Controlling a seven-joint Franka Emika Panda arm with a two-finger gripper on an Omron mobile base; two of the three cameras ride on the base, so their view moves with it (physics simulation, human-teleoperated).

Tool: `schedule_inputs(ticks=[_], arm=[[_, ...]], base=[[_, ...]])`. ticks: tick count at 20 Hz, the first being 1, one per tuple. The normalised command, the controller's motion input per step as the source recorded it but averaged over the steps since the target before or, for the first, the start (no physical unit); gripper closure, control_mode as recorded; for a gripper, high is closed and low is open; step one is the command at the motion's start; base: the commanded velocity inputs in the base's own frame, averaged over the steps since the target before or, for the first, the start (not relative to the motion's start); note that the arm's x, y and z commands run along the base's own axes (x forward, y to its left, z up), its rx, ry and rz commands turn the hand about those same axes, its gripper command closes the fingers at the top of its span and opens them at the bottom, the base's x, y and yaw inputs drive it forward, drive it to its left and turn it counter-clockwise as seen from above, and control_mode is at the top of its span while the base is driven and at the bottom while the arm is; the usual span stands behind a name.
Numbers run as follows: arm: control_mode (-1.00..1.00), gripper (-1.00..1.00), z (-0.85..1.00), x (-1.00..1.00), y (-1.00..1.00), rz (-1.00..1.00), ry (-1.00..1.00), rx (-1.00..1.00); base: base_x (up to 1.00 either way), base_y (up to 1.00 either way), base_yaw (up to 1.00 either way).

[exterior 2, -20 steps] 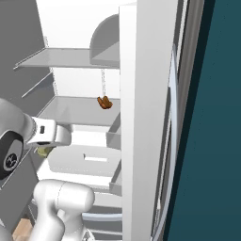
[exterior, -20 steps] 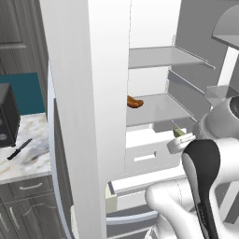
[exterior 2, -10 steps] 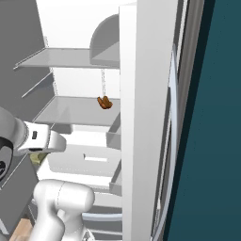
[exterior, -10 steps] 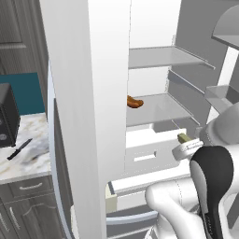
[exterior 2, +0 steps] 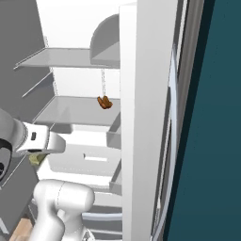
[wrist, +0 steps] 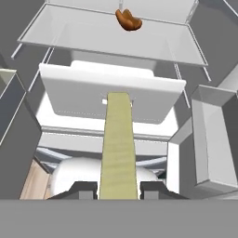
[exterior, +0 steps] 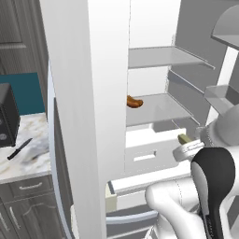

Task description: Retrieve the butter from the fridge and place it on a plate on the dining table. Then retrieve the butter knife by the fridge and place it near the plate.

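Closest in the hand view, the gripper [wrist: 118, 188] pinches the butter [wrist: 118, 144] between its two dark fingertips [wrist: 83, 188]; the stick's long axis runs straight out along the line of the hand, away from the camera. In the left base view the butter's free end [exterior: 183, 138] pokes out past the white wrist, in front of the open fridge [exterior: 154, 74] at about the level of its white drawer [exterior: 151, 149]. The butter is therefore clear of the shelves, carried in the air, not resting on anything. The coming move looks like a withdrawal and turn away from the fridge toward the dining table, so the stick's outward reach is what must clear the open doors on either side. Further in, the drawer's contents cannot be seen. On the glass shelf [wrist: 97, 39] above it lies only an orange-brown sausage [wrist: 128, 20]. Off to the left, a black knife [exterior: 18, 149] lies on a marbled counter [exterior: 28, 161] beside the fridge.
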Motion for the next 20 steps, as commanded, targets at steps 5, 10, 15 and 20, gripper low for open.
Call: schedule_inputs(ticks=[5, 10, 15, 20], arm=[[1.00, 1.00, 0.00, 0.00, 0.00, 0.00, 0.00, 0.00], [1.00, 1.00, 0.00, 0.00, 0.00, 0.00, 0.00, 0.00], [1.00, 1.00, 0.00, 0.00, 0.00, 0.00, 0.00, 0.00], [1.00, 1.00, 0.00, 0.00, 0.00, 0.00, 0.00, 0.00]], base=[[-0.67, 0.00, -0.03], [-0.77, 0.00, -0.02], [-0.86, 0.00, 0.00], [-0.88, 0.00, 0.00]])
